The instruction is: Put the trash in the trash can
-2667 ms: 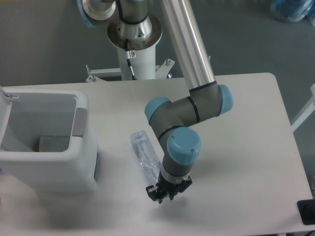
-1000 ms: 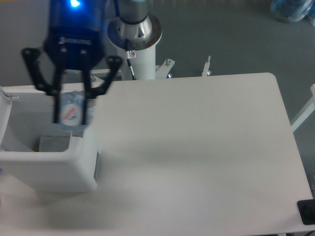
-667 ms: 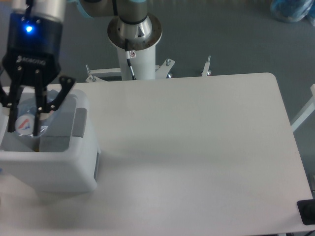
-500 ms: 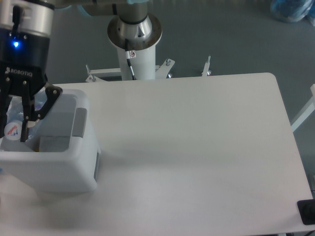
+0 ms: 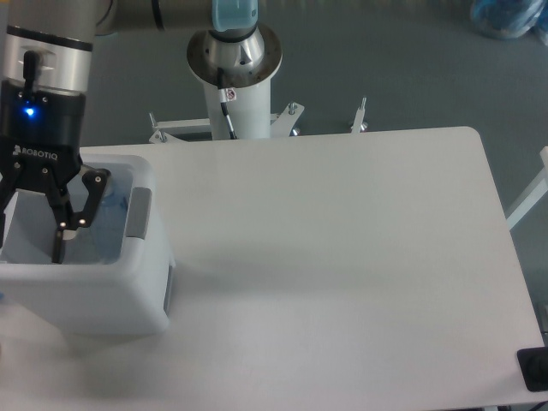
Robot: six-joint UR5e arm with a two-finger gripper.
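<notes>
The gripper (image 5: 31, 243) hung with its jaws spread and nothing between them, low in the mouth of the trash can (image 5: 128, 301). If it lifted off at a slant, its right finger (image 5: 68, 224) could catch the near wall or the rim and drag the bin along the table (image 5: 342, 257). The bottle (image 5: 110, 216), only a blurred bluish shape, lay free inside the can, just to the right of that finger and leaning toward the wall under the grey tab (image 5: 139, 211).
</notes>
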